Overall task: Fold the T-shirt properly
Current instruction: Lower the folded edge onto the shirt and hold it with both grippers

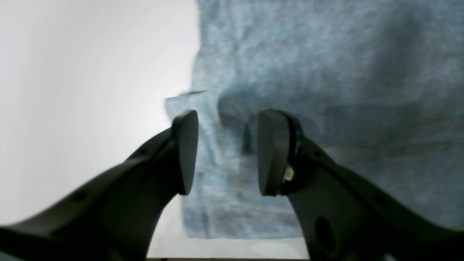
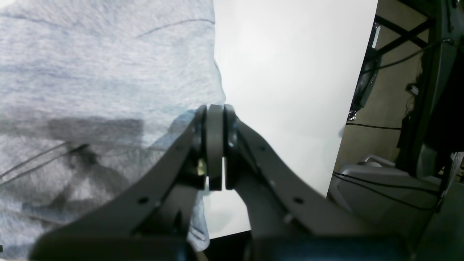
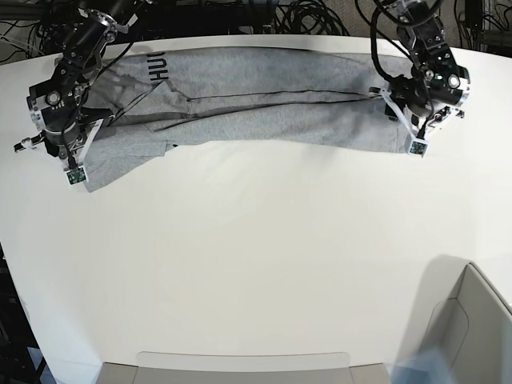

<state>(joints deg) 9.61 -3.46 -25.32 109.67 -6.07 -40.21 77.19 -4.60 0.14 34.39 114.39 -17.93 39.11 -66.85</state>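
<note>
White table (image 3: 256, 264) bears the lengthwise-folded T-shirt (image 3: 264, 112); left gripper (image 1: 224, 154) gapes empty, right gripper (image 2: 215, 145) is closed at its edge, apparently pinching the cloth; a crosswise fold probably follows.

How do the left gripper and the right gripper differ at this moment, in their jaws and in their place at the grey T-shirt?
The black left gripper has its jaws apart, with grey cloth seen between them; the black right gripper has its jaws pressed together. In the base view the left gripper stands at the right end of the heather-grey cotton T-shirt, the right gripper at its left end. Both hang at the shirt's edge on the white table.
</note>
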